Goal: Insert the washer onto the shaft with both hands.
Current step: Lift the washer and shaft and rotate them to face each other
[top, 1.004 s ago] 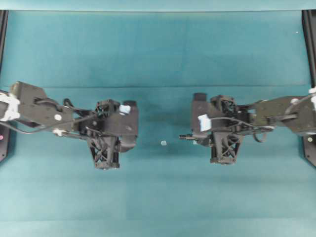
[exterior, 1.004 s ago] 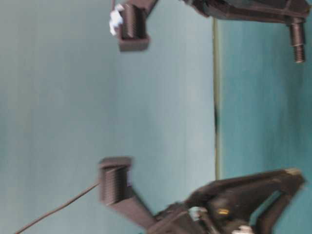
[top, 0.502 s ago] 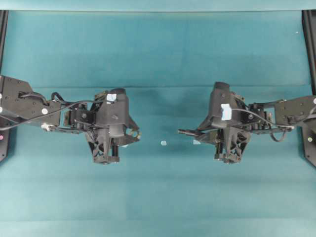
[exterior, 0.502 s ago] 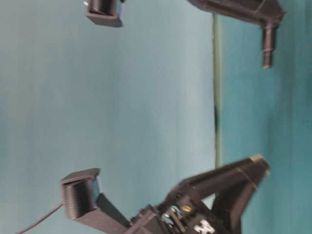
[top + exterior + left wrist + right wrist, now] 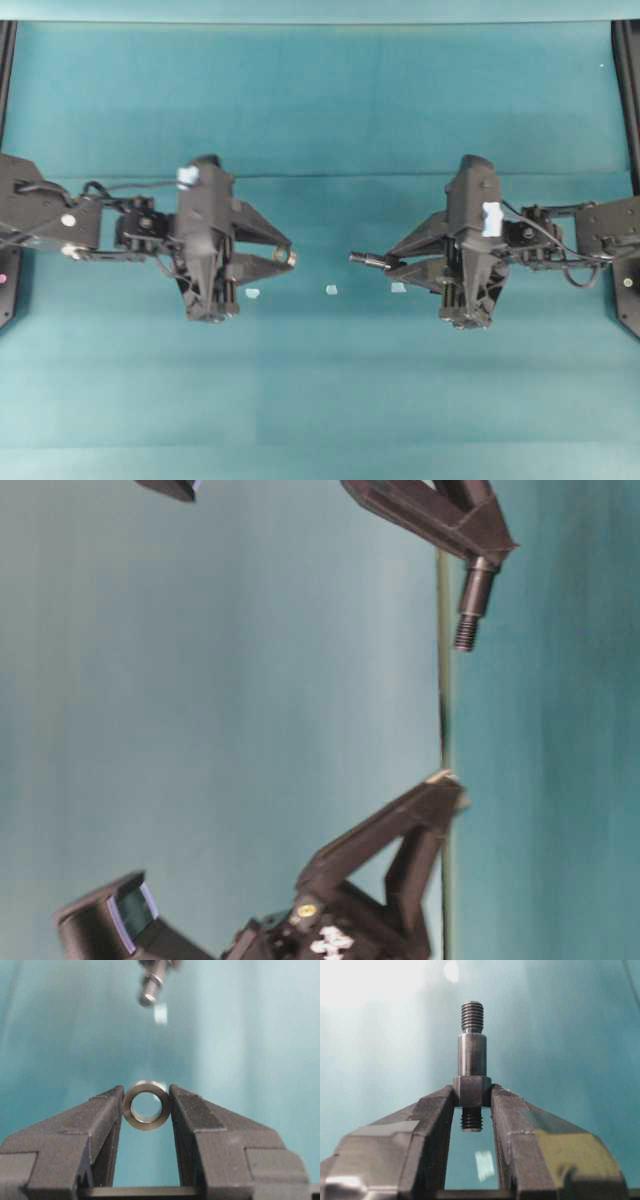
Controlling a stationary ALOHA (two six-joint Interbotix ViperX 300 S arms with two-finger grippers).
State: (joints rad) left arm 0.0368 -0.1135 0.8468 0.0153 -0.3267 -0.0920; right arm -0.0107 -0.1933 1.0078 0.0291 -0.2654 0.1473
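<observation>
My left gripper (image 5: 288,254) is shut on the washer (image 5: 291,257), a small silvery ring pinched edge-on between the fingertips, with its hole facing forward (image 5: 146,1123). Across a gap to the right, my right gripper (image 5: 392,259) is shut on the shaft (image 5: 365,260). The jaws clamp the dark rod by its thick collar, and its threaded end (image 5: 472,1016) points toward the left gripper. In the left wrist view the shaft (image 5: 150,982) shows blurred above the ring and leaning slightly to the right. In the table-level view the shaft (image 5: 470,600) and the left fingertips (image 5: 440,785) stand well apart.
Three small pale specks lie on the teal cloth (image 5: 331,290) below the grippers, (image 5: 398,287), (image 5: 252,293). Black rails run along the left (image 5: 5,60) and right (image 5: 628,80) table edges.
Both wrists have rolled, so the two finger pairs now lie spread flat and point at each other. The shaft tip and the washer have come closer to one line. Both grips are unchanged.
</observation>
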